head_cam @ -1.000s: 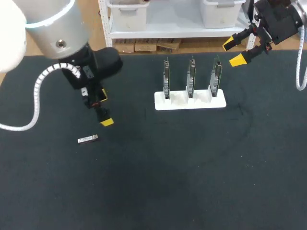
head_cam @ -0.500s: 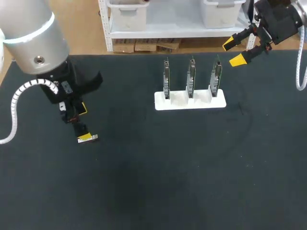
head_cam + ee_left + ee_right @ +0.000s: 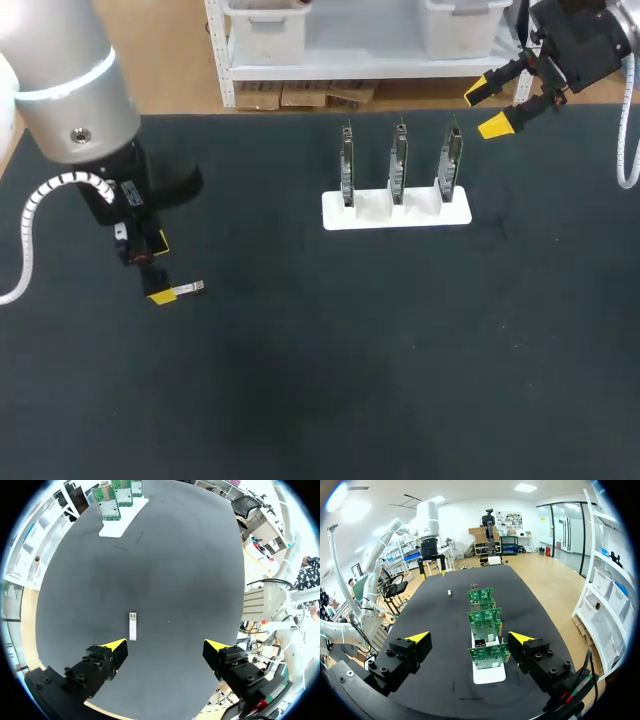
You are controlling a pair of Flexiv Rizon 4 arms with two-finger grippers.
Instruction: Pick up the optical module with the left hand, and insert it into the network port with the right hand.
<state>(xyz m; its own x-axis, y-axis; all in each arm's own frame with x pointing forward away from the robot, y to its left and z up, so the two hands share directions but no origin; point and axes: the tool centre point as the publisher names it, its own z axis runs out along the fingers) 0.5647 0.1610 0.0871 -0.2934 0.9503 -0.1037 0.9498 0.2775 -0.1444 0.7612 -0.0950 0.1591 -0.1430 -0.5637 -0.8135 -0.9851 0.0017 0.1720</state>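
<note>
The dark desk point(image 3: 350, 380) fills the scene. My left arm point(image 3: 70, 110) comes in over its far-left part, and my right arm point(image 3: 580, 40) hangs at the far-right corner. A white stand point(image 3: 396, 210) sits toward the far middle of the desk with three circuit boards point(image 3: 398, 160) upright in a row. The right pincer point(image 3: 492, 108) is spread wide with nothing in it. It is held above the desk's far edge and faces the row of boards end-on in the right wrist view. The left pincer point(image 3: 166, 646) is also spread wide and holds nothing, pointing down at the desk. The optical module point(image 3: 132, 626) lies flat on the desk well apart from the stand, just ahead of one left fingertip point(image 3: 116, 645), not between the two
</note>
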